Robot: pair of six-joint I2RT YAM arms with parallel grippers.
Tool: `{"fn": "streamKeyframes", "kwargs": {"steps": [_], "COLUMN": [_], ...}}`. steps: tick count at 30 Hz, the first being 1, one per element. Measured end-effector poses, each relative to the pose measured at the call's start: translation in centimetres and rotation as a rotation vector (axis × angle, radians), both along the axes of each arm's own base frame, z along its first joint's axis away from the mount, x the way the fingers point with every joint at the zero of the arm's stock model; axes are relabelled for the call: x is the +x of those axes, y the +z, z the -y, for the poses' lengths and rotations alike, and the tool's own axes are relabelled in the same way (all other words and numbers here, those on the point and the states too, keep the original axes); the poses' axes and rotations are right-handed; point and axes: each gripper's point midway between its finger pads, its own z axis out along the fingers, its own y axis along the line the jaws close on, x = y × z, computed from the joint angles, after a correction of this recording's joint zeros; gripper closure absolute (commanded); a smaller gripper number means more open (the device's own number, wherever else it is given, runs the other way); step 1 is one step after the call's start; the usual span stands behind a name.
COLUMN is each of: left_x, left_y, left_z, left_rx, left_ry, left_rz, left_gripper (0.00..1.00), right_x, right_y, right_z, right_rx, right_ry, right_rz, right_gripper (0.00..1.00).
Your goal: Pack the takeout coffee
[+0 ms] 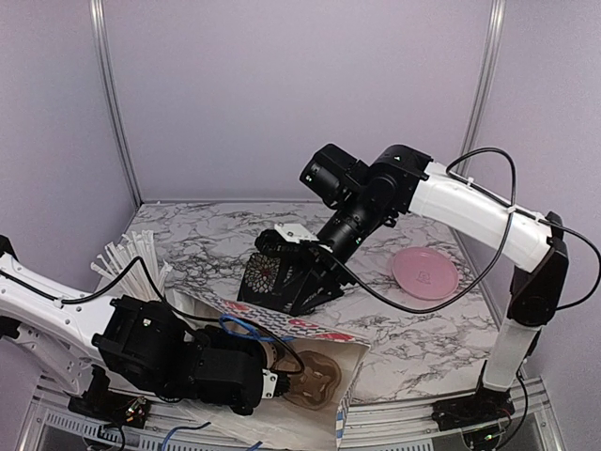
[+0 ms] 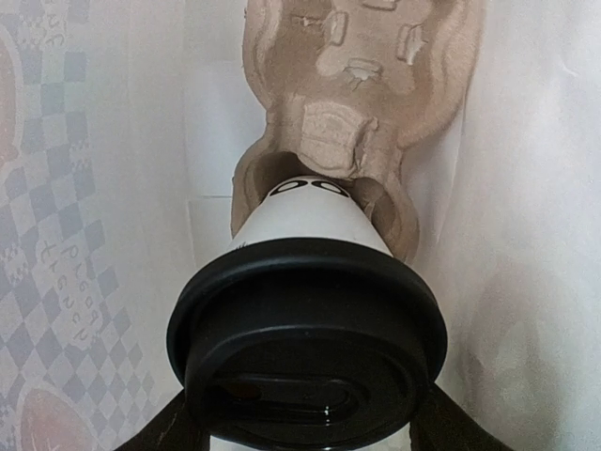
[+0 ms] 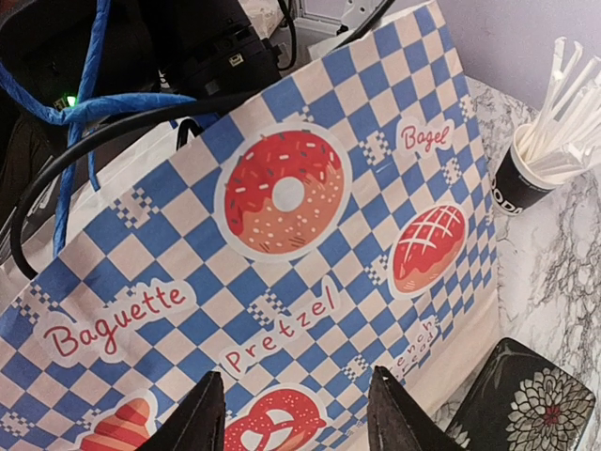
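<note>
The takeout coffee (image 2: 310, 221), a white paper cup with a black lid (image 2: 305, 338), is held between my left gripper's fingers (image 2: 164, 434). Its base sits in the near well of a brown cardboard cup carrier (image 2: 357, 66). The carrier lies inside a blue-checkered bakery bag (image 3: 310, 235), whose white inside (image 2: 535, 235) surrounds it. In the top view my left gripper (image 1: 272, 381) reaches into the bag (image 1: 282, 324) beside the carrier (image 1: 317, 381); the cup is partly hidden there. My right gripper (image 3: 299, 413) is open and empty, just above the bag's far printed side (image 1: 270, 246).
A short black cup of white straws (image 1: 131, 258) stands left of the bag, also in the right wrist view (image 3: 526, 174). A black patterned box (image 1: 282, 277) sits behind the bag under my right gripper. A pink plate (image 1: 424, 272) lies at the right.
</note>
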Motion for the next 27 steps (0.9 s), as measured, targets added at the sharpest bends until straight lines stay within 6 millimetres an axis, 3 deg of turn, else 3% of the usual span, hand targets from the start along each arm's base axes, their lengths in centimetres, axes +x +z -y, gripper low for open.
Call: {"fn": "streamKeyframes", "kwargs": {"steps": [9,18,27], "left_x": [-0.5,0.2,0.5], "left_y": [-0.6,-1.5,-2.0], "left_z": [0.0,0.2,1.5], "left_rx": [0.002,0.017,0.026], "left_ry": [-0.001,0.034,0.058], "left_rz": [-0.065,-0.082,-0.124], "left_gripper": [0.74,0.75,0.73], "right_x": [0.9,2.4,6.1], "right_y": [-0.5,-0.9,-2.3], "right_z": [0.4,1.2,3.4], "right_rx": [-0.017,-0.025,-0.039], "right_ry": [-0.022,-0.058,-0.144], "right_rz": [0.007,0.004,-0.042], "right_gripper": [0.5,0.5,0.5]}}
